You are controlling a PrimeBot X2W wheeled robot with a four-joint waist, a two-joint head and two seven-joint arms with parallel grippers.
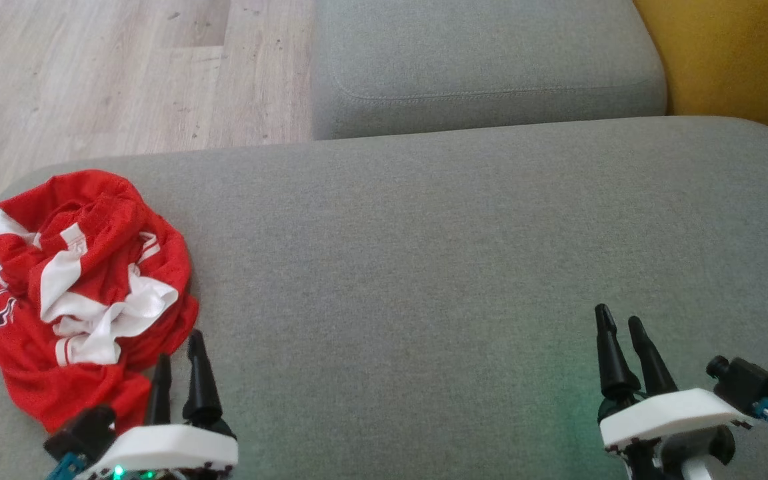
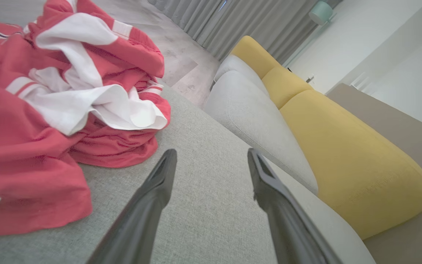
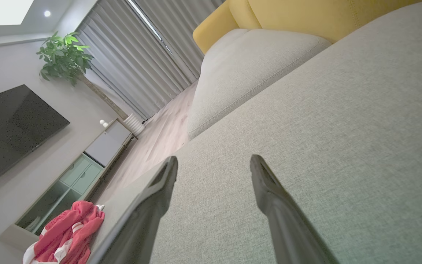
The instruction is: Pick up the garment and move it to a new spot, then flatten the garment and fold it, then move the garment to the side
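Observation:
The garment (image 1: 84, 287) is a red jersey with white stripes, crumpled in a heap at the left end of the grey sofa seat (image 1: 424, 267). My left gripper (image 1: 179, 347) stands open at the heap's near right edge, fingers pointing up the view, nothing between them. In the left wrist view the garment (image 2: 50, 110) fills the left side, and the left gripper (image 2: 211, 156) hangs over bare grey fabric beside it. My right gripper (image 1: 617, 320) is open over the seat at the lower right, far from the garment. The right wrist view has the garment (image 3: 68, 234) small at the lower left and the right gripper (image 3: 214, 161) empty.
A second grey cushion (image 1: 484, 60) lies beyond the seat, with a yellow cushion (image 1: 737, 53) at the far right. Pale wood floor (image 1: 111, 73) runs past the seat's far left edge. A TV (image 3: 9, 128), cabinet (image 3: 97, 154), plant and curtains stand farther off.

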